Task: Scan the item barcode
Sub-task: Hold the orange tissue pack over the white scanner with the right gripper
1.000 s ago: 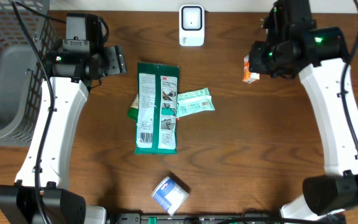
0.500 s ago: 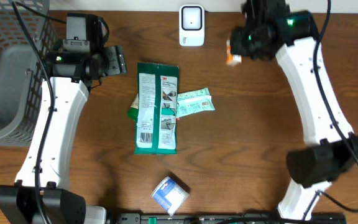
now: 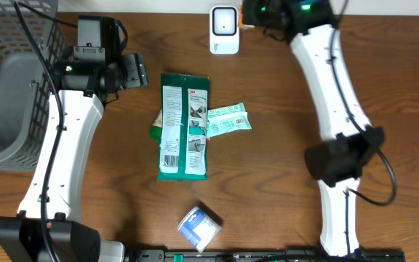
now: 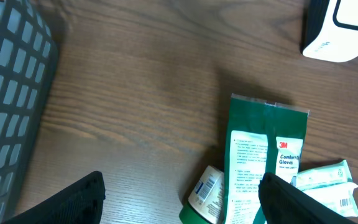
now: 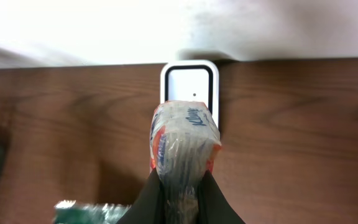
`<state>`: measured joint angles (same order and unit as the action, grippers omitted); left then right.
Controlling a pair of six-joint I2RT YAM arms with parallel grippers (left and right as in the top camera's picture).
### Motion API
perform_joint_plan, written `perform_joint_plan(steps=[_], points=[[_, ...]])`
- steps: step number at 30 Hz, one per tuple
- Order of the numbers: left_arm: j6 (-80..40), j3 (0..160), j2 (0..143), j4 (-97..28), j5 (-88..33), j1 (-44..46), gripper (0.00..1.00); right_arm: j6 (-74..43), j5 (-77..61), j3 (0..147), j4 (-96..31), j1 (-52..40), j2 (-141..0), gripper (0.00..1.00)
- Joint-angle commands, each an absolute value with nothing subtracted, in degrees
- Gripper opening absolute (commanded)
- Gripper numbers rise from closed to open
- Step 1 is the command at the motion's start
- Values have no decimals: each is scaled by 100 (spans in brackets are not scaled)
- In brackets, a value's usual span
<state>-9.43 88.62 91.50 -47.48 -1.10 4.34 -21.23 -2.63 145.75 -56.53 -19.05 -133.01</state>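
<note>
Pack (image 5: 184, 140): pinched tight in the right gripper (image 5: 179, 193), held up just in front of the scanner (image 5: 189, 87).
Scanner: middle of the desk's (image 3: 282, 167) back edge.
Left gripper (image 3: 140, 70): fingers wide apart, holding nothing, near the back left corner by the basket (image 3: 6, 87).
Desk middle: green bag (image 3: 185, 125), small packet (image 3: 228, 118) touching its right side.
Front edge: blue box (image 3: 199, 226).
Bare wood: wide strip along the right edge.
</note>
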Motion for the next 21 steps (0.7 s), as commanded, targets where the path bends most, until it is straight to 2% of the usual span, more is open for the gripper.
perform_joint_plan(steps=[1, 10, 21], points=[[-1011, 8949, 9164, -4753, -40, 447, 80, -2335, 80, 14630, -5411, -2056, -13751, 1], [-1013, 8949, 9164, -4753, -38, 447, 80, -2410, 445, 14628, -4362, -2296, -14746, 1], [-1013, 8949, 9164, -4753, -38, 447, 80, -2569, 445, 14628, -4047, -2335, -15019, 1]])
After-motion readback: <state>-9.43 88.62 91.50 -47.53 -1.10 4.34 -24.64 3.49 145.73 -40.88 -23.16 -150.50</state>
